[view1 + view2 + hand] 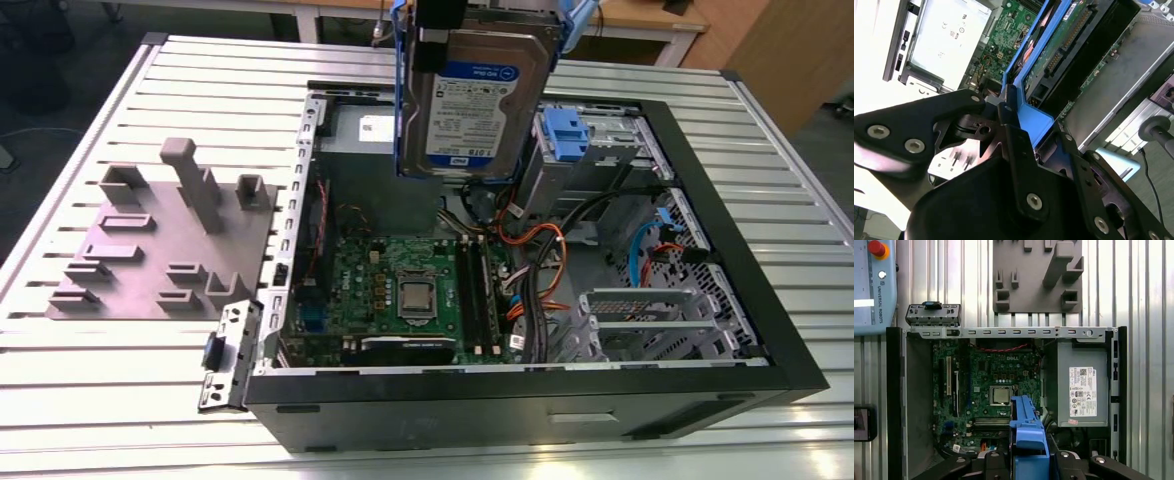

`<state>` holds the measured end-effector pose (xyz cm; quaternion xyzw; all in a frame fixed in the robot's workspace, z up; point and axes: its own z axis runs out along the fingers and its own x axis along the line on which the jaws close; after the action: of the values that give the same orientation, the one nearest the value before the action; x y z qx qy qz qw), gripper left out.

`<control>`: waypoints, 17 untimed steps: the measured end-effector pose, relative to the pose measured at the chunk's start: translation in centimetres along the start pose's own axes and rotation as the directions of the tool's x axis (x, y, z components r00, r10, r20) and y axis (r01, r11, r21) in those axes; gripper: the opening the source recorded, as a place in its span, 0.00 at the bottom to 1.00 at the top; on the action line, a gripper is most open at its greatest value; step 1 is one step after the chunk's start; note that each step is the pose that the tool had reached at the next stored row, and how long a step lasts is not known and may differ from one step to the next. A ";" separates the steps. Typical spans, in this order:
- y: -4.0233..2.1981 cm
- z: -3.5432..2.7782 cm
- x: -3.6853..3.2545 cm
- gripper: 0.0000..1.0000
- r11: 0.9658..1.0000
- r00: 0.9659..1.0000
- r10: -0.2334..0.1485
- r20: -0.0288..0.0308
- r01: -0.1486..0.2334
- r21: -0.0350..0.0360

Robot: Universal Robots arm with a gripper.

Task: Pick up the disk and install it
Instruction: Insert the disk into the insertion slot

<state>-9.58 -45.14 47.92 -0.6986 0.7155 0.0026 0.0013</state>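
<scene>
- The disk (474, 100) is held upright, label facing outward, above the open computer case (534, 385), judged so that it clears the case walls.
- The gripper (1029, 117) is closed on the disk's blue bracket (1026, 422) at its upper edge; the disk hangs directly beneath it, clear of the case.

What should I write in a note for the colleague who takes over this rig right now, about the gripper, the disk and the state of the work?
Hold: the gripper is shut on the disk, clamping its blue bracket.
Place: the disk hangs on edge above the open computer case, with its label facing the exterior view.
Done: the disk is picked up.
Left: the disk is not yet installed; it sits in no bay of the case.
</scene>
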 end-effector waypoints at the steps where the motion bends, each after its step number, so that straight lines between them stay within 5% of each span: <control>1: 0.00 0.00 0.01 0.36 1.000 1.000 0.000 0.000 0.000 0.000; 17: -0.20 0.00 0.33 0.36 1.000 1.000 0.000 0.000 0.000 0.000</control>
<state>-9.38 -45.47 47.91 -0.6987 0.7154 0.0026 0.0012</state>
